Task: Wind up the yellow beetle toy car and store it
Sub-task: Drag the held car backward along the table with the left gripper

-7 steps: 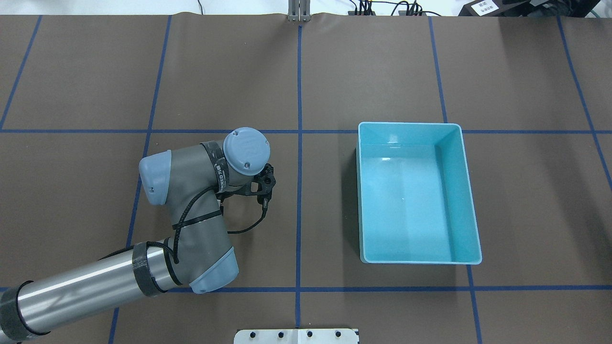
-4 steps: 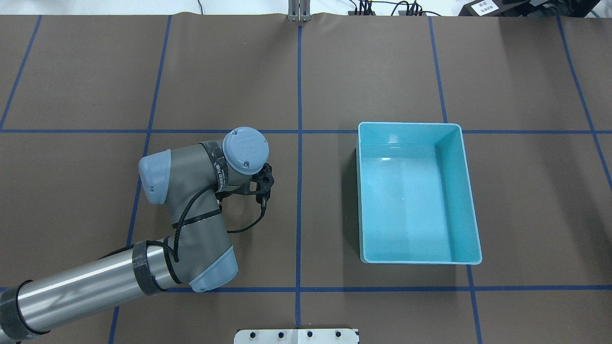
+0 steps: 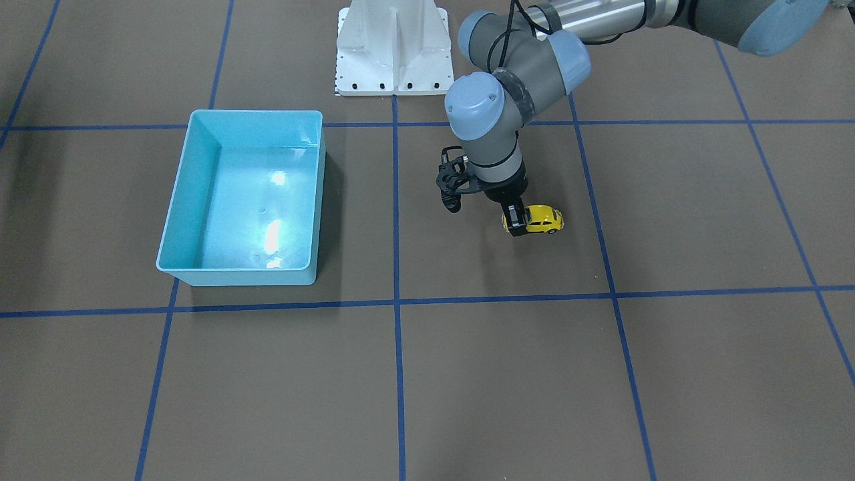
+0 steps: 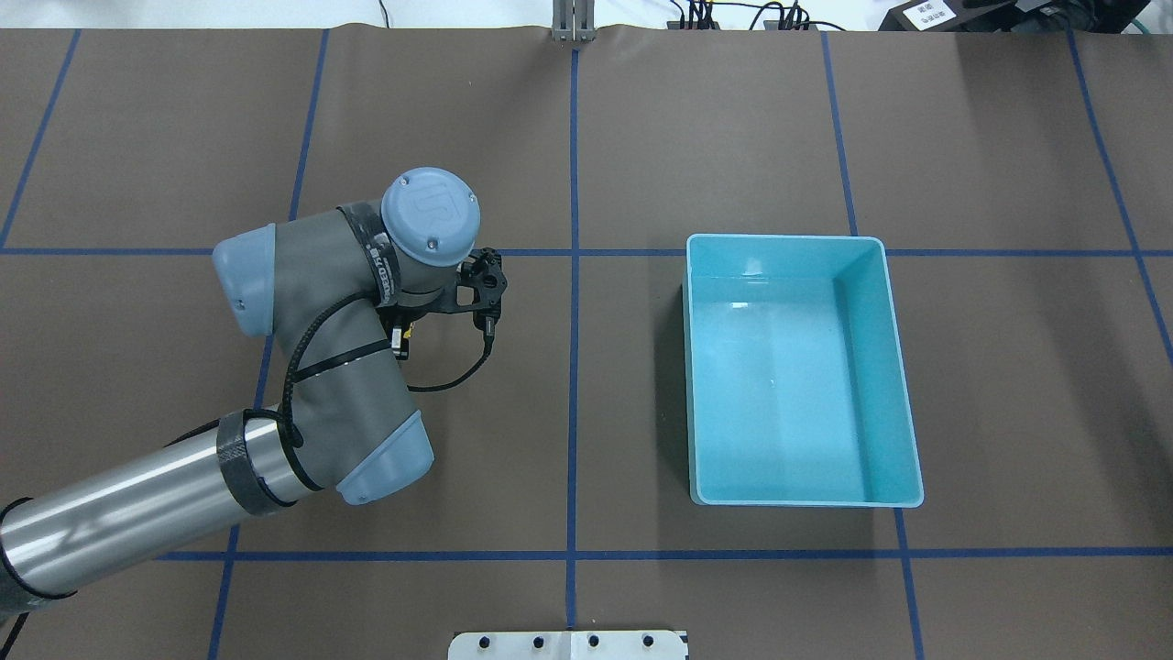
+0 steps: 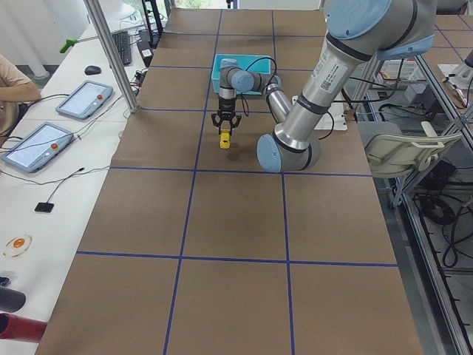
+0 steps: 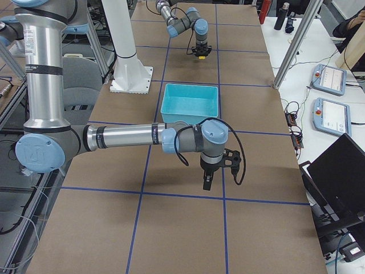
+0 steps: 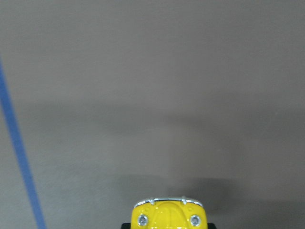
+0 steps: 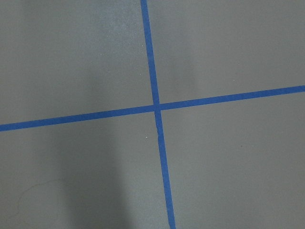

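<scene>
Reads "UR" on the round blue cap [image 4: 431,209] of the left arm's wrist joint. Print on the black band beside it, and on the white label [image 4: 926,12] past the table's far edge, too small to make out. One yellow beetle toy car [image 3: 544,219], at the robot's left half of the brown table [image 3: 601,374], inside a square of blue tape lines [image 3: 507,298] and well apart from the one light-blue bin [image 3: 190,200] on the robot's right half. Low at the table cover; cannot tell whether the wheels touch. Pinched at one end between the narrow-set fingers of the left gripper [image 3: 516,226], pointing down at a slant from the bent wrist. Shows, in the left wrist view, two round headlights [image 7: 142,220] under a chrome strip, facing the camera, with a dark finger edge at either side. Two arms in all. Right gripper [image 6: 207,184] hanging fingers-down over the table on the robot's right, seen only from the side; cannot tell whether wide or narrow. Under it, in the right wrist view, one crossing of two tape lines. One white base plate [image 3: 394,47] at the robot's edge of the table. Two tablets [image 5: 81,100] on the side bench in the exterior left view.
</scene>
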You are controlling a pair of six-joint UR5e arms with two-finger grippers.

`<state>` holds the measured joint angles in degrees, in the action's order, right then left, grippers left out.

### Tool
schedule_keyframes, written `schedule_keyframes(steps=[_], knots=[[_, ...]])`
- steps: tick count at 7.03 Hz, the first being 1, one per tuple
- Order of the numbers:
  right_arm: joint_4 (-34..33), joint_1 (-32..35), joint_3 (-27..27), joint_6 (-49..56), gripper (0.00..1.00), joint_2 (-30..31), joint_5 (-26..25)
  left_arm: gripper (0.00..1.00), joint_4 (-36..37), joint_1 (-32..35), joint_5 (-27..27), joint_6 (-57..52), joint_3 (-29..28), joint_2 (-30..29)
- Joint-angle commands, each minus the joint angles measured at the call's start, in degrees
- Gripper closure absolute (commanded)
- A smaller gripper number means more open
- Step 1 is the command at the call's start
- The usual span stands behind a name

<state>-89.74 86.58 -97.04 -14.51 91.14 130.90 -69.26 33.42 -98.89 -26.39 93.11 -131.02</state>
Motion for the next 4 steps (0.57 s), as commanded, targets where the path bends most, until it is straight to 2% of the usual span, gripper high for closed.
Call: schedule_keyframes(steps=[1,2,4], knots=[[0.00,0.00,0.00,0.01,0.00,0.00,-0.04,1.00,-2.44,1.55,-1.48,-0.15,4.42,1.72],[0.00,0.00,0.00,0.01,0.00,0.00,-0.04,1.00,-6.55,1.82,-1.74,-0.33,5.49,3.56],[0.00,0.00,-0.08,0.01,0.00,0.00,0.05,1.00,-8.96,2.25,-7.78,-1.89,5.68,5.50]])
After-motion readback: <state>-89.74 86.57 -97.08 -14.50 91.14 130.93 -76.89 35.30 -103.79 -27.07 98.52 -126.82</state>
